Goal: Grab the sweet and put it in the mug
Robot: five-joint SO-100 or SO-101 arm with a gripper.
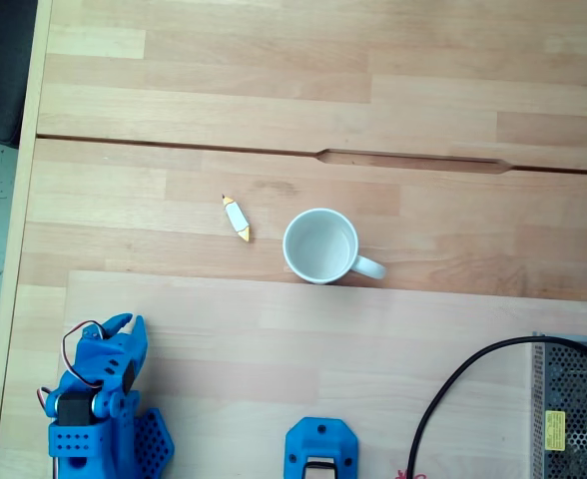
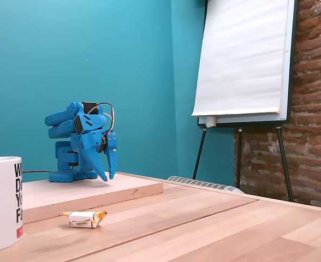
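My pale wooden worktop (image 1: pixel 274 80) carries the sweet (image 1: pixel 237 219) just left of the mug (image 1: pixel 320 246) in a fixed view, apart, beyond my raised board (image 1: pixel 274 359).

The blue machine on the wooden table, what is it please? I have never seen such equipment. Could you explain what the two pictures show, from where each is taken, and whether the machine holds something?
The blue machine is a small robot arm, folded up on a raised wooden board. At its end is a two-finger tool for grasping; it points down, holds nothing, and its fingers are a little apart.

One fixed view looks straight down on the table. The other fixed view stands low at table height and looks across it toward a teal wall and a flip chart.

On the table lie two things: a white mug, standing upright and empty, with its handle toward the right in the view from above, and a small wrapped sweet, white with yellow ends, lying just left of the mug there, apart from it. The tool is far from both.
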